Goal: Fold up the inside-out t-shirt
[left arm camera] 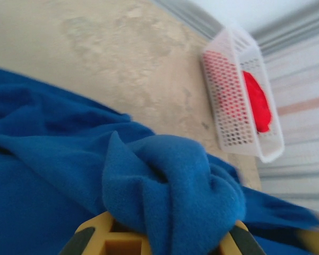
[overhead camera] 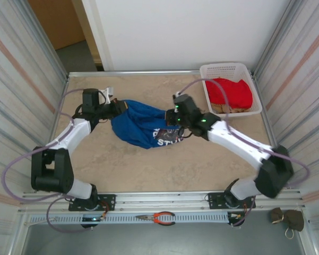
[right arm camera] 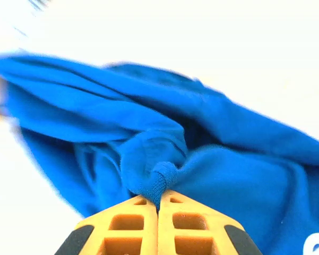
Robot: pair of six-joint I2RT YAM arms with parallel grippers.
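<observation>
On the beige table [overhead camera: 148,164], the shirt [overhead camera: 140,125] sat bunched near the middle. The left gripper [overhead camera: 118,108] and right gripper [overhead camera: 171,116] each pinched a fold of it; drawing them apart evenly would flatten it

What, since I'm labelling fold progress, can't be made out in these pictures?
Top view: t-shirt's white lettering, small, partly under the right arm.
Top view: tan cloth, mostly under red garment.
Left wrist view: left jaws, cut by bottom edge, draped in cloth.
Right wrist view: background, washed out white.
</observation>
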